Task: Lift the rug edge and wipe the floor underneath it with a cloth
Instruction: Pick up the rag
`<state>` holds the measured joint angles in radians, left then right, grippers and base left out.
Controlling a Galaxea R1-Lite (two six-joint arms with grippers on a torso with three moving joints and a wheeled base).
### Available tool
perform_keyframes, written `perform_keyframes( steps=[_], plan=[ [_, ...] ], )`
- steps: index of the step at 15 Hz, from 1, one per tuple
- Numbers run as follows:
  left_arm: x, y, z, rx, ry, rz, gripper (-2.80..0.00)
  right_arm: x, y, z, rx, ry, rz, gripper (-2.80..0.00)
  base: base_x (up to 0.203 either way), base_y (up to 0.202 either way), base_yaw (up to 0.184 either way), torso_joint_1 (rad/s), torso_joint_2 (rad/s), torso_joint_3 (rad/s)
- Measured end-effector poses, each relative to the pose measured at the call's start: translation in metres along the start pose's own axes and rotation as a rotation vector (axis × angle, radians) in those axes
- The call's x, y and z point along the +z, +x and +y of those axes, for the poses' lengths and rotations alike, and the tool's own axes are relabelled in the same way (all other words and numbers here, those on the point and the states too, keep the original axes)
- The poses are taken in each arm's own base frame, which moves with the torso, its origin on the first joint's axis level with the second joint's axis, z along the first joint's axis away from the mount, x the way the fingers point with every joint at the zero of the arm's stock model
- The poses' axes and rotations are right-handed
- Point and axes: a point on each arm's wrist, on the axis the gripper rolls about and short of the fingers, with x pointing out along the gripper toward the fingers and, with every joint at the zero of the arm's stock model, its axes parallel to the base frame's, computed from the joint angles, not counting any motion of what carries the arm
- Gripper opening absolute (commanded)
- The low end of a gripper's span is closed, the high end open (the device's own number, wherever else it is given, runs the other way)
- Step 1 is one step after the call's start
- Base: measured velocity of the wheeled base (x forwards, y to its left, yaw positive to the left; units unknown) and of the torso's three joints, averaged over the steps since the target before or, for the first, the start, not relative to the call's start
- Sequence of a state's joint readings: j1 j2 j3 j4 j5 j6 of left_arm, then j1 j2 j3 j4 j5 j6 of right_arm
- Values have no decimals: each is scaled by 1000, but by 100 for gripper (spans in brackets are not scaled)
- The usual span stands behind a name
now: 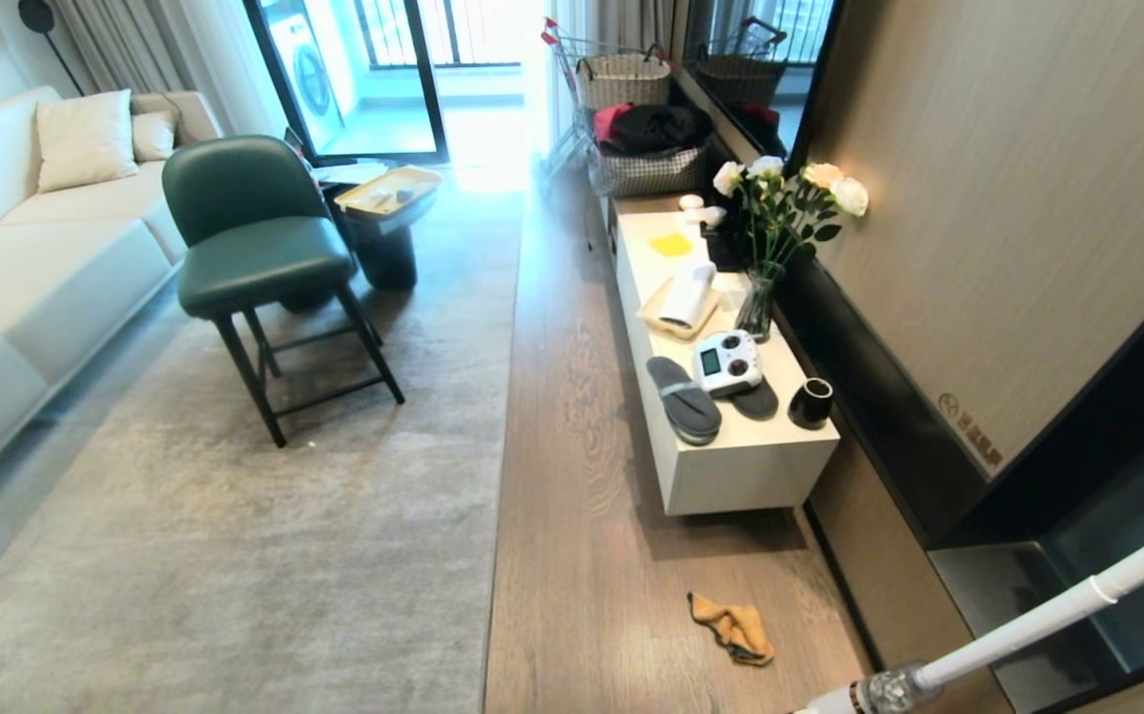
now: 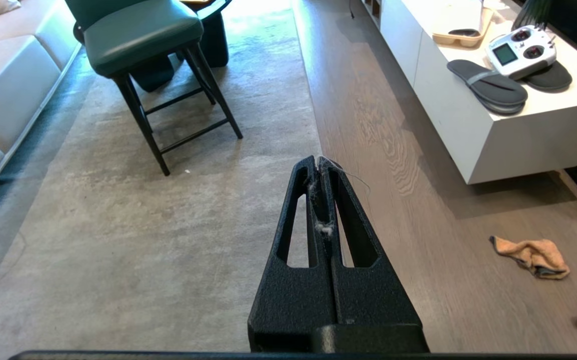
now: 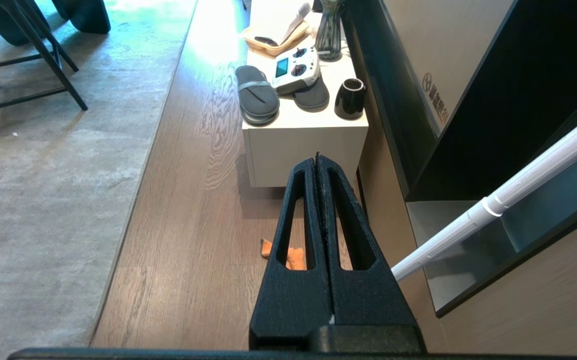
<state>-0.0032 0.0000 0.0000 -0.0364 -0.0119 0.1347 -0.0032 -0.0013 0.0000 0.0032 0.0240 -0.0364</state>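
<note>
The pale grey rug covers the left of the room, and the rug edge [image 1: 498, 476] [image 2: 308, 90] [image 3: 138, 170] lies flat in a straight line beside the wood-grain floor [image 1: 592, 555] [image 2: 443, 260] [image 3: 193, 225]. The orange-tan cloth [image 1: 734, 629] [image 2: 533, 255] [image 3: 267, 248] lies crumpled on the planks near the white cabinet's front end, apart from the rug. My left gripper [image 2: 318, 159] hangs shut high above the rug border, with lint caught between its fingers. My right gripper [image 3: 317, 156] is shut and empty high over the cloth, partly hiding it. Neither arm shows in the head view.
A low white cabinet [image 1: 731, 476] along the right wall carries slippers, a white controller, a black cup, a vase and a rolled towel. A green chair [image 1: 255, 248] and a dark side table stand on the rug by a white sofa [image 1: 27, 268]. A white pole [image 1: 1028, 625] leans at the lower right.
</note>
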Motion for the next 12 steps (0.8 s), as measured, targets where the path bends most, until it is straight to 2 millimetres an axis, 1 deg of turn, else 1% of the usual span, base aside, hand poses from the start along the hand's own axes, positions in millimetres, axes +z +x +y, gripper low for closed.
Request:
perform_keyframes(
  steps=[8,12],
  plan=[
    [0,0,0,0,0,1,-280,0,0,0,0,0,0,-280,0,0,0,-137,343,203],
    [0,0,0,0,0,0,-280,0,0,0,0,0,0,-280,0,0,0,-165,449,275]
  ],
)
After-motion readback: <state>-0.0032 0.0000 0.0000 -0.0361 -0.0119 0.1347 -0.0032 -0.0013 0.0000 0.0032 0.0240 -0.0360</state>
